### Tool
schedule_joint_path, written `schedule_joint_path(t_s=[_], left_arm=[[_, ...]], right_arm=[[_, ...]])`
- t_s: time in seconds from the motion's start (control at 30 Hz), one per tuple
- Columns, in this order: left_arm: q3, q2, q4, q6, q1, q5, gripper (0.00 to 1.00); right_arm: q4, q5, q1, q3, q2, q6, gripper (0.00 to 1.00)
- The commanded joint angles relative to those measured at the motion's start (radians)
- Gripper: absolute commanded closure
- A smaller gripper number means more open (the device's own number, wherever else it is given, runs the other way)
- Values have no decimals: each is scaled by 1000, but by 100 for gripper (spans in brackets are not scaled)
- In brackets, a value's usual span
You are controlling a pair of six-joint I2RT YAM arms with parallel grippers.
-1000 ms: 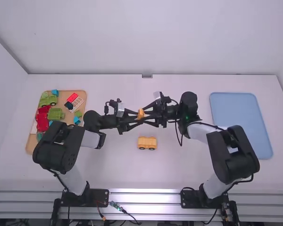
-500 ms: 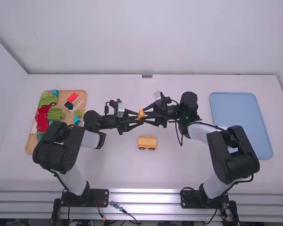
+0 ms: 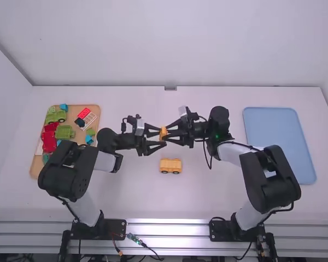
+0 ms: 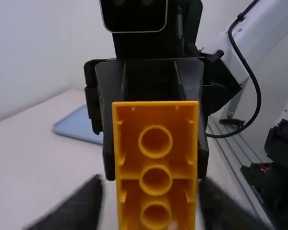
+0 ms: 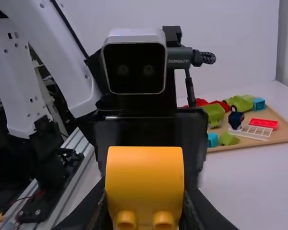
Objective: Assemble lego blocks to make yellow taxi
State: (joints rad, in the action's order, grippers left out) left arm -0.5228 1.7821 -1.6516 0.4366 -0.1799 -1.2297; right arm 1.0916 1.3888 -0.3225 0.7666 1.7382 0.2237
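"High view first: where's the yellow block (image 3: pixel 163 132)?"

"Between the two grippers: at nine o'clock from the right gripper (image 3: pixel 165 132), which is clamped on it, and at three o'clock from the body of the left gripper (image 3: pixel 160 137), whose fingers stand apart."

"And the wheeled base (image 3: pixel 170 165)?"

"Near six o'clock from the block, well apart, on the table (image 3: pixel 208 191). I'd judge the right gripper should carry it there, once the left is out of the way."

"Left wrist view?"

"Its own fingers are spread, gaps on both sides. The block's hollow side faces them, long axis roughly upright, across the line of reach. It'll likely need turning hollow side down before seating."

"Right wrist view?"

"Fingers closed on the block, so that's the nearer arm. There's lettering on the connector (image 5: pixel 177 53) of the other arm; I'll leave it unread."
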Motion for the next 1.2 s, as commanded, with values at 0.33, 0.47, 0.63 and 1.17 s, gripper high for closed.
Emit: schedule_joint_path(t_s=[0.33,0.47,0.63,1.17], left_arm=[[-103,-19,506,-274,19,-42,1],[-185,-64,998,-516,18,210,1],[-338,-145,1554,-763,18,414,1],[-614,-195,2058,-909,18,802,1]], right_arm=[[-8,-6,68,66,4,64,100],[-82,-88,104,65,4,45,100],[-373,-206,139,92,-9,-127,100],[-1811,-1288,-40,454,-51,-795,100]])
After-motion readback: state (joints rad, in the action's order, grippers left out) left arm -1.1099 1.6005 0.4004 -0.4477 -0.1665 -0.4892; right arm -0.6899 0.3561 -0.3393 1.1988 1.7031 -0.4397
